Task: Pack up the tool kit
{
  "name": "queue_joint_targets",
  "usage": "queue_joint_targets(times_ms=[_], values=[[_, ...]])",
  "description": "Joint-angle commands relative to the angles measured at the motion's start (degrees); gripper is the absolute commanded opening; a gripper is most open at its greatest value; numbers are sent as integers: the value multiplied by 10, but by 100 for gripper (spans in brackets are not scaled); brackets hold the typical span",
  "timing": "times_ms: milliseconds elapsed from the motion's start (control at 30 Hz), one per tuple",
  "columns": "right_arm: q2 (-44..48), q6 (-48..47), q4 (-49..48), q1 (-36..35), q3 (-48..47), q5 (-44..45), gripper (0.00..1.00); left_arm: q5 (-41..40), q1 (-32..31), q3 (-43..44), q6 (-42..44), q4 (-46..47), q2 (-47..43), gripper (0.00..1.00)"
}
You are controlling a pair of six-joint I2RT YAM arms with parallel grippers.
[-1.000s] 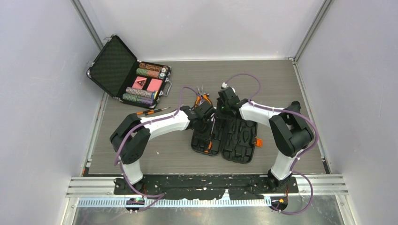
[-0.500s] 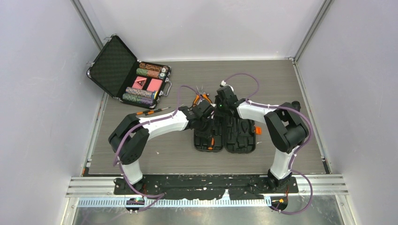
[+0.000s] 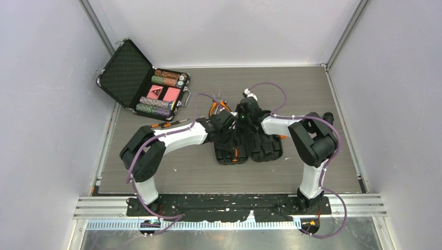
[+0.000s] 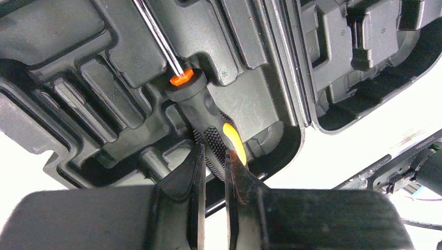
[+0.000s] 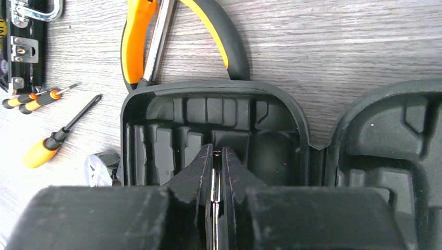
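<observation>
The black tool kit case lies open mid-table, moulded slots up, and fills both wrist views. My left gripper is shut, its fingertips over the black-and-orange handle of a screwdriver lying in the case's left half. My right gripper is shut on a thin shiny metal shaft, apparently the same screwdriver's. Orange-and-black pliers lie on the table just behind the case.
Small orange-handled screwdrivers lie left of the case. An open metal-edged briefcase of poker chips and red cards stands at the back left. White walls close in the table on three sides.
The open case has slid towards the back and its right half has swung straighter, the orange latch moving up and left. Both grippers moved slightly back and left with it.
</observation>
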State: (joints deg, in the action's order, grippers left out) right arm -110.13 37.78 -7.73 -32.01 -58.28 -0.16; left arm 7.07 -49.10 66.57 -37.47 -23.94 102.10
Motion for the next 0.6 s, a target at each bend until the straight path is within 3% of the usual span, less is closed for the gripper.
queue_joint_targets(times_ms=[0,367,567], values=[[-133,-36,219,1,116,72,5,42,-13,-39,2,-55,37,0],[-7,-21,170,5,227,-41,5,59,-15,-115,21,-71,-35,0],[93,-25,191,5,242,-68,5,56,-15,-140,25,-76,-87,0]])
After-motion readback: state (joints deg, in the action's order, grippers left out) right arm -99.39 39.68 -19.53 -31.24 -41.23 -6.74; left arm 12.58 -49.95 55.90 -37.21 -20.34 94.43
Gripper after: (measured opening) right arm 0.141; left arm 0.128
